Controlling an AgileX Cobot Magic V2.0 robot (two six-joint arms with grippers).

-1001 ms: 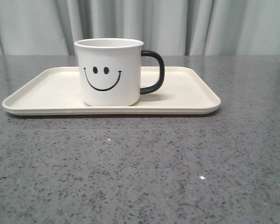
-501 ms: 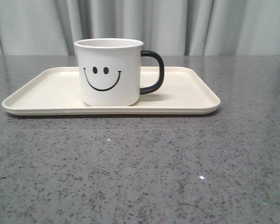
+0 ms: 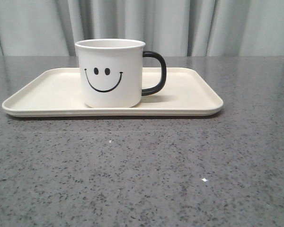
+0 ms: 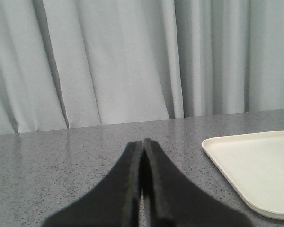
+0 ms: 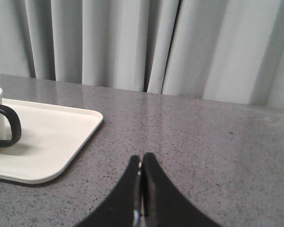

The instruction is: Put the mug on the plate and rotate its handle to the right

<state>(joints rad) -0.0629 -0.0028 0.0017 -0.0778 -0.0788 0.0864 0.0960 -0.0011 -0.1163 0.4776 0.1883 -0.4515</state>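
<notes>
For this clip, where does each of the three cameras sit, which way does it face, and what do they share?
Front: looks forward over the table at the mug on the plate, curtain behind; no robot parts show.
Left wrist: on the left arm, low, facing the curtain; shut left pincer, one plate corner.
Right wrist: on the right arm, low, facing the curtain; shut right pincer, the handle.
Shared: all three show the plate; front and right wrist show the handle.

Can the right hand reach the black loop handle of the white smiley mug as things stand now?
Probably yes. The right hand is shut and empty, off the cream rectangular tray. Only bare grey table and the empty right part of the tray lie between it and the black loop handle, which points toward that side.
</notes>
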